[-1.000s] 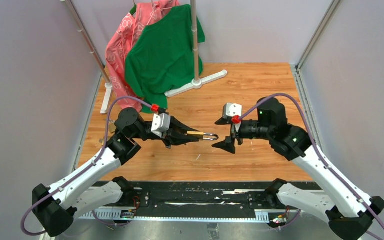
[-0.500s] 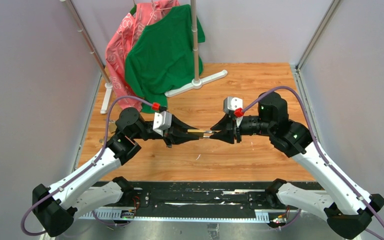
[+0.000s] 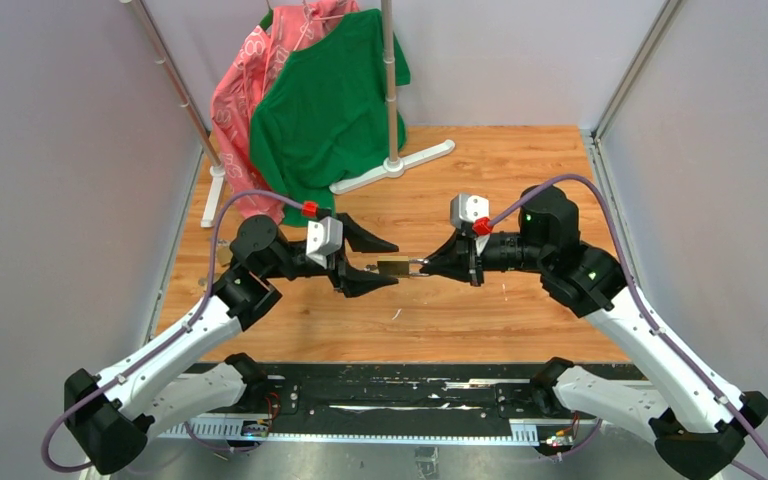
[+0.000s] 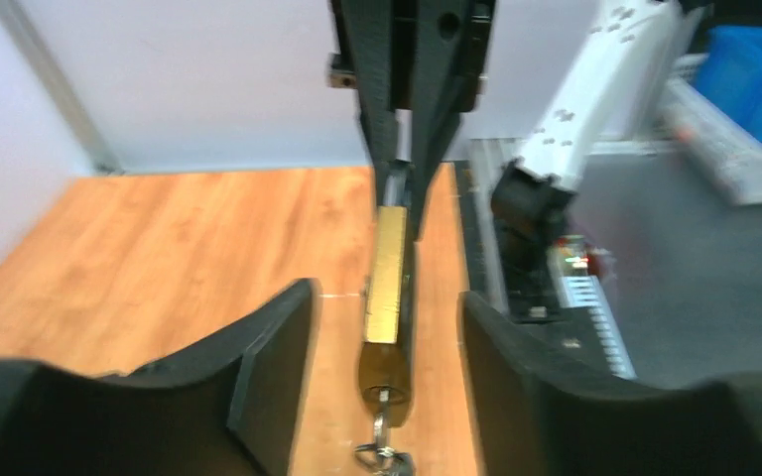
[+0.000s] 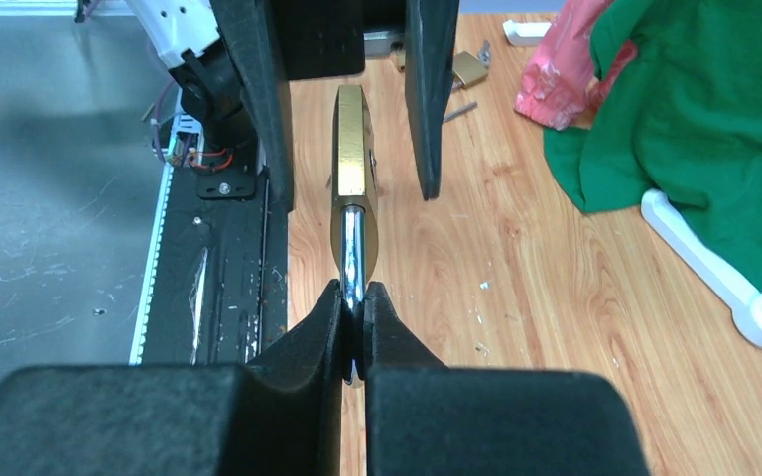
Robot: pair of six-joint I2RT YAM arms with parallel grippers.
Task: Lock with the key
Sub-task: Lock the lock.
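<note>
A: Brass padlock point(image 5: 351, 149): who holds it?
B: The right gripper point(image 5: 354, 297), clamped on its shackle point(image 5: 353, 248); the left gripper point(image 4: 385, 297) stands open around the body. The key point(image 4: 382, 458) sits at its base, along the left-right axis, toward the left arm.

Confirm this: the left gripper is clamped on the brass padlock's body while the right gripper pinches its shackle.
Not quite. The left gripper is open, its fingers clear of the brass padlock on both sides, as the left wrist view shows. The right gripper does pinch its shackle.
</note>
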